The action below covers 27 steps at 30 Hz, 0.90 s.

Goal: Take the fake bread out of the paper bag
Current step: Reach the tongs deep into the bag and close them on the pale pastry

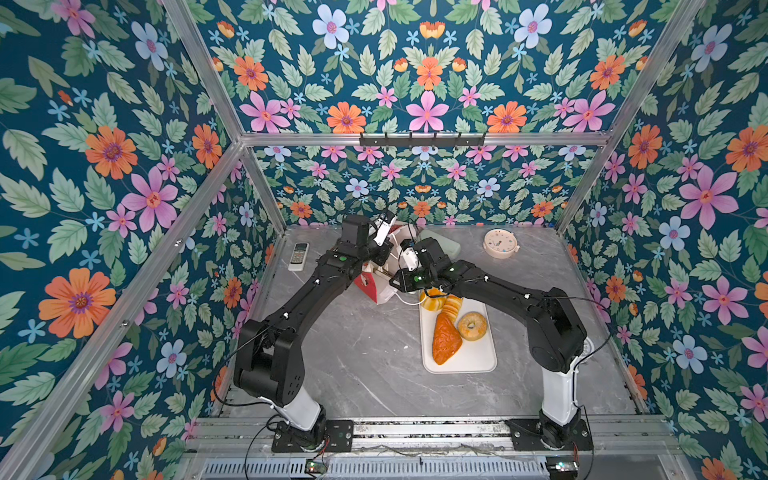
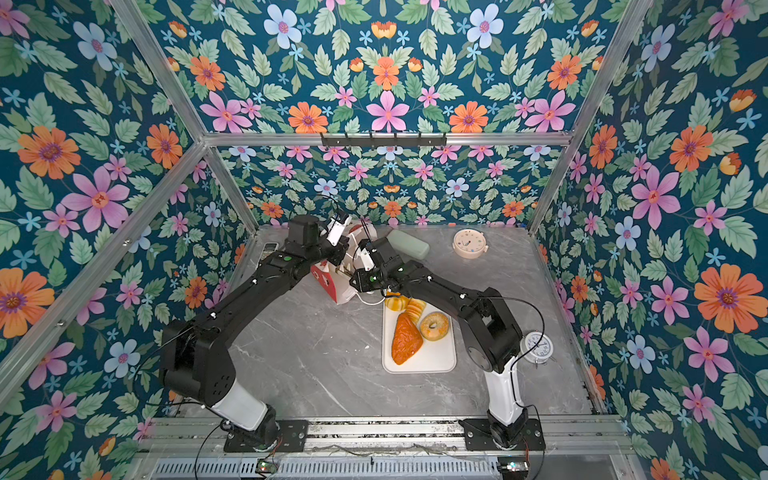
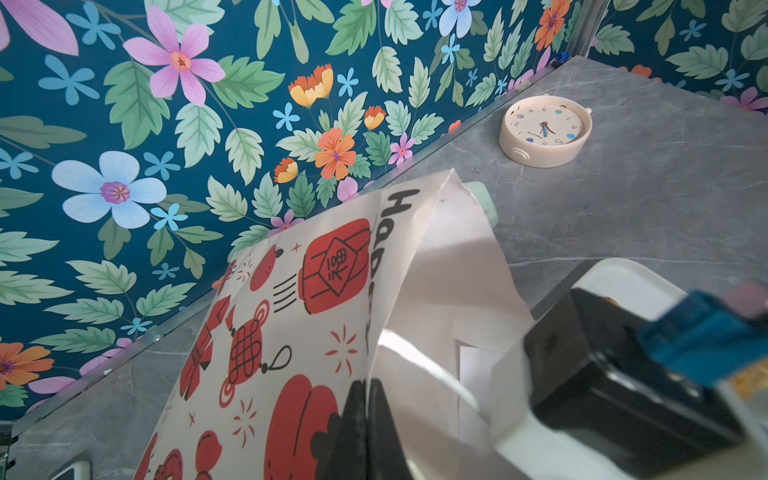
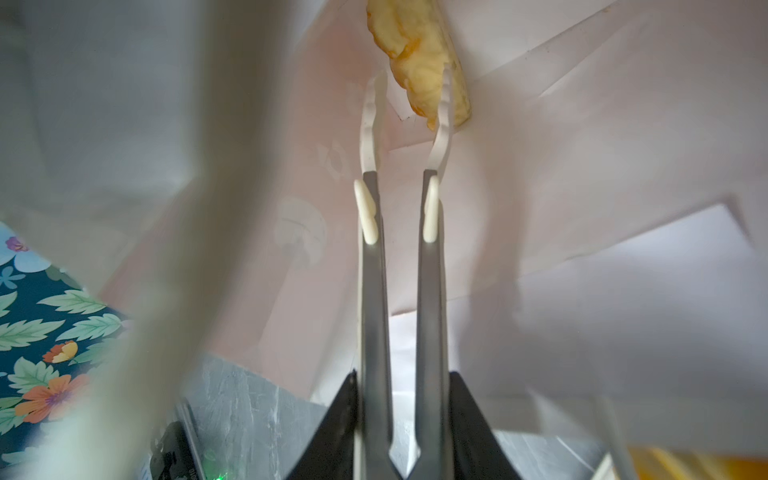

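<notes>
- In both top views four bread pieces (image 1: pixel 446 338) sit on one white tray (image 1: pixel 478 361). Both arms crowd over the paper bag (image 1: pixel 376 291), hiding most of it. In a top view two clocks (image 2: pixel 469 245) show, with one remote (image 1: pixel 298 256) nearby.
- Left wrist: left gripper (image 3: pixel 365 415) pinched together on the bag's edge.
- Right wrist: right gripper (image 4: pixel 403 407) clamps tongs (image 4: pixel 370 291), tips apart either side of a fifth bread piece (image 4: pixel 415 54) inside the bag.

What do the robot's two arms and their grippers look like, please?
Both the left arm and right arm are matte black, boxy-jointed links rising from white base segments, with thin black cables looping alongside and a small green light near each wrist. The left gripper and right gripper each have black, wedge-shaped jaws.
</notes>
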Motion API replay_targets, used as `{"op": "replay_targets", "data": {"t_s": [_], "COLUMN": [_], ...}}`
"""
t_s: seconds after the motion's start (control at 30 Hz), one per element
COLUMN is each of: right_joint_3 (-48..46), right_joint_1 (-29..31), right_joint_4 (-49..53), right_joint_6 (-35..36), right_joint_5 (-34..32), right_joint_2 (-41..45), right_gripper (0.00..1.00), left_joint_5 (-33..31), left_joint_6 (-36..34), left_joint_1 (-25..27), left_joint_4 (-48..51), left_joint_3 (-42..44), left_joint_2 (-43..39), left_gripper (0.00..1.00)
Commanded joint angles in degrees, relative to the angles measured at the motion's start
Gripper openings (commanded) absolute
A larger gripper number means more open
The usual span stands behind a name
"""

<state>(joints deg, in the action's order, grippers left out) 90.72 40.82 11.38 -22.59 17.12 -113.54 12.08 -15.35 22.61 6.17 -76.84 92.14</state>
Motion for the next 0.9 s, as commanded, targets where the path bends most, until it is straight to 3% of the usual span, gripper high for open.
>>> {"op": "replay_targets", "data": {"t_s": [0.0, 0.2, 0.87], "right_joint_3": [0.51, 0.62, 9.37], "right_joint_1": [0.08, 0.12, 0.89], "right_joint_4": [-0.76, -0.4, 1.84], "right_joint_6": [0.65, 1.1, 2.02], "right_joint_5": [-2.61, -4.19, -1.39], "right_joint_2": [0.0, -0.22, -8.62], "right_gripper": [0.35, 0.4, 0.4], "left_joint_5": [0.93, 1.02, 2.6], "left_joint_6": [-0.36, -0.65, -0.47], "left_joint_1": [-0.02, 0.02, -0.02], "left_joint_4": [-0.46, -0.3, -0.2], "left_joint_3": [0.29, 0.64, 0.64], "left_joint_2": [-0.31, -0.6, -1.07], "left_gripper": [0.0, 0.0, 0.0]}}
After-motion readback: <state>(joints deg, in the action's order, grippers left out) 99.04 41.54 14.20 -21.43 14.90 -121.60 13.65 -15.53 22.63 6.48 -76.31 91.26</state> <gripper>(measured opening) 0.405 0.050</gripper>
